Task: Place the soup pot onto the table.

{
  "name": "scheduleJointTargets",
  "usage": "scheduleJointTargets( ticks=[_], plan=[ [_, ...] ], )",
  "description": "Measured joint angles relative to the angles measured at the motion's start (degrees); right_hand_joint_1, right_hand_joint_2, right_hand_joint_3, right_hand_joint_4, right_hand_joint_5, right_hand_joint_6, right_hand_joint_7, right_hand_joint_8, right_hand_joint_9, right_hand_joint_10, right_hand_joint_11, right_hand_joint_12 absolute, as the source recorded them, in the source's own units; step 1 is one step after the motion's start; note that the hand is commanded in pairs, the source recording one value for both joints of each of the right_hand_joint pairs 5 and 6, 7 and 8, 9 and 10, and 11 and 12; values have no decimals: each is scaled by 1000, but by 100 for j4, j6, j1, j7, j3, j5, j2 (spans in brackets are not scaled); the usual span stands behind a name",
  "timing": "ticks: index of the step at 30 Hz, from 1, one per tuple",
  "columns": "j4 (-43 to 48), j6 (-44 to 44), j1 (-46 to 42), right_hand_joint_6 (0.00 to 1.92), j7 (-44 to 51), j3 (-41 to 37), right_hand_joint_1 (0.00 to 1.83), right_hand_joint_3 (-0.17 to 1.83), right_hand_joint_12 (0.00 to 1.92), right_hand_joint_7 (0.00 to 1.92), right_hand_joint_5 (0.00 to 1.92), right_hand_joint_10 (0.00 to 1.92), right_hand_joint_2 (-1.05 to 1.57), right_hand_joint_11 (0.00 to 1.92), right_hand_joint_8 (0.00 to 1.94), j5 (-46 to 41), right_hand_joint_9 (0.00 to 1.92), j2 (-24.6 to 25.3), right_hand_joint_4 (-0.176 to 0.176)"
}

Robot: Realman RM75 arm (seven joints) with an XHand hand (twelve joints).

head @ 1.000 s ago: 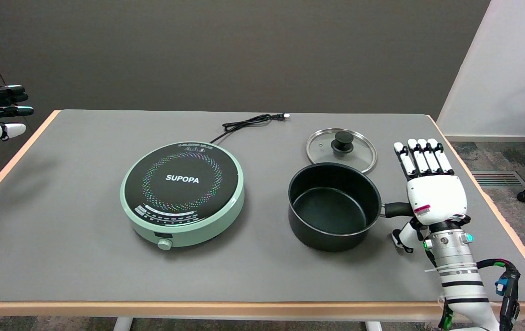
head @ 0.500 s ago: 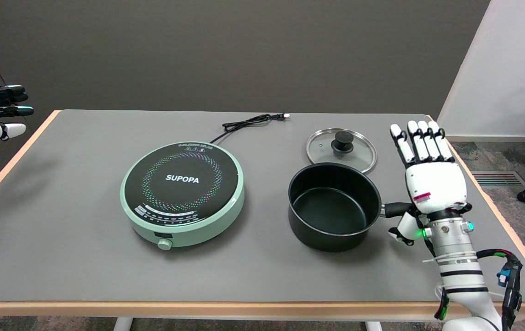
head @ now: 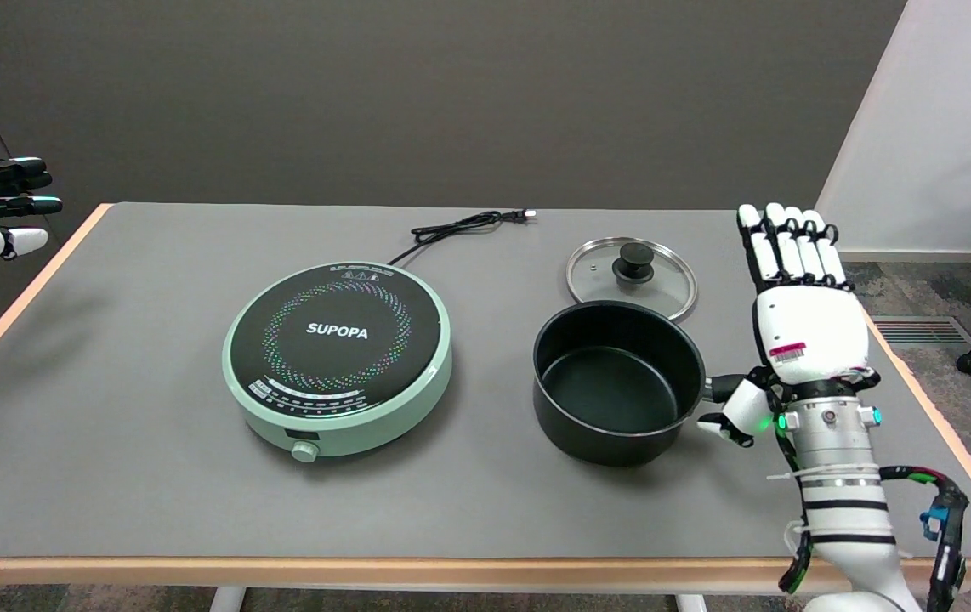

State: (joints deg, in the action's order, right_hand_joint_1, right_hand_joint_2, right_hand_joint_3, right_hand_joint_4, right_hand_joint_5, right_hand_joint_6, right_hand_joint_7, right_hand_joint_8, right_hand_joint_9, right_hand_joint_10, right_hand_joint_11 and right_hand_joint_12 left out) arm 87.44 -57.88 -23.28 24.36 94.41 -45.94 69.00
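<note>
Your right hand (head: 807, 327) hovers above the soup pot's handle, holding nothing, fingers (head: 792, 242) straight and side by side, thumb angled down toward the pot. The soup pot (head: 617, 382) sits on the grey worktop (head: 154, 476), at 3 o'clock from the green induction cooker (head: 338, 359) (its lid (head: 632, 276) lies at the pot's 12 o'clock).

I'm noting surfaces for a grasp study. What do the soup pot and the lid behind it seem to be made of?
Soup pot: probably metal with a dark matte, likely non-stick coating; a thin bright rim shows at its lip.
Lid: clear glass, since the grey table shows through it, with a shiny metal rim band and a black knob, probably plastic.
</note>
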Motion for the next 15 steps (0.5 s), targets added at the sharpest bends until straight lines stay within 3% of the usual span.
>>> scheduleJointTargets(
  ticks=[5,15],
  plan=[
    [177,-193,-148,38,267,81,1248,1190,38,38,38,38,-848,38,38,-100,38,241,8],
    [298,-1308,-302,25,697,672,1186,1373,25,25,25,25,-733,25,25,-198,25,507,16]
  ],
)
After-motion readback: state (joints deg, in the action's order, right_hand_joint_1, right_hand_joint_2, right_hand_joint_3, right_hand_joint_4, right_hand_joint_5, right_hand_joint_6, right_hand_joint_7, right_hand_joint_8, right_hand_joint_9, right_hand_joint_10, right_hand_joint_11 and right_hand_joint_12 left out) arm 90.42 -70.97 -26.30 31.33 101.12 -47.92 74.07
